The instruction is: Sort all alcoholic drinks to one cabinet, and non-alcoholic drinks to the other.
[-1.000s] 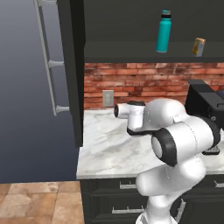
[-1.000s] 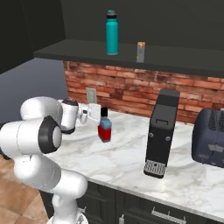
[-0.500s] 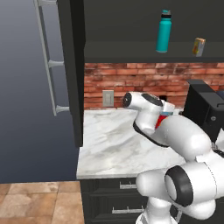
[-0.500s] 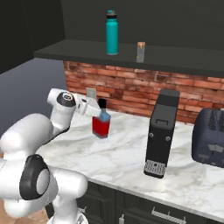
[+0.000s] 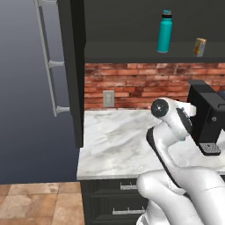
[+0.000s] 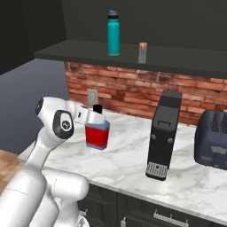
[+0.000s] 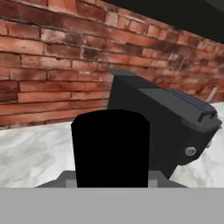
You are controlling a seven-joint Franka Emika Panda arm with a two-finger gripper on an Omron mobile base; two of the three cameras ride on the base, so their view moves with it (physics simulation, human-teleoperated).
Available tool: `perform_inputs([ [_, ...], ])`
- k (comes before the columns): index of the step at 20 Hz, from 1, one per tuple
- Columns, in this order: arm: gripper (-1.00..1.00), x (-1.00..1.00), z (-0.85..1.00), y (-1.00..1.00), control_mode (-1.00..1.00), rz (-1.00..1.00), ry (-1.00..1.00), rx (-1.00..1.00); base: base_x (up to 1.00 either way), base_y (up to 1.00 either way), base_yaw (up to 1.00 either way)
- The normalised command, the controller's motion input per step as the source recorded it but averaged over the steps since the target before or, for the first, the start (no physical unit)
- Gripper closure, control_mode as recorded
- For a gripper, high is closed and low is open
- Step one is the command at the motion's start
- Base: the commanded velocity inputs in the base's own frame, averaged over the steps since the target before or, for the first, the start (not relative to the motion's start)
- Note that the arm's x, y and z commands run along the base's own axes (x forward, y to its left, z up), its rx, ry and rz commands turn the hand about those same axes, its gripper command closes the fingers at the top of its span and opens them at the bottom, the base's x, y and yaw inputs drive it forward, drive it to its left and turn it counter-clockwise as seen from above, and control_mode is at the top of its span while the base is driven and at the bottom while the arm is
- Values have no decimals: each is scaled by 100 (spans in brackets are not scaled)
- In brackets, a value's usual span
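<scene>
The flat red flask (image 6: 97,133) sits at centre-left of the right base frame, apparently just off the marble desk (image 6: 133,155), and the pincer (image 6: 92,116) looks clamped around its neck just under the black cap (image 7: 111,148), which looms at the bottom centre of the hand frame. I judge it glass: rigid, smooth, fairly heavy with liquid and breakable, so a neck hold could let the body swing. The teal bottle (image 6: 113,33) and orange carton (image 6: 142,52) stand on the shelf (image 6: 88,53) at top.
</scene>
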Motion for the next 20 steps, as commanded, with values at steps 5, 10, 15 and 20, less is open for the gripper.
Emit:
perform_inputs([
  [5,100,-70,57,0,-100,37,1,19,0,0,0],
  [10,100,-47,71,1,-100,25,0,18,0,0,0],
  [15,100,-44,65,11,-100,10,4,17,0,0,0],
  [20,100,-45,19,15,-100,2,1,7,0,0,0],
])
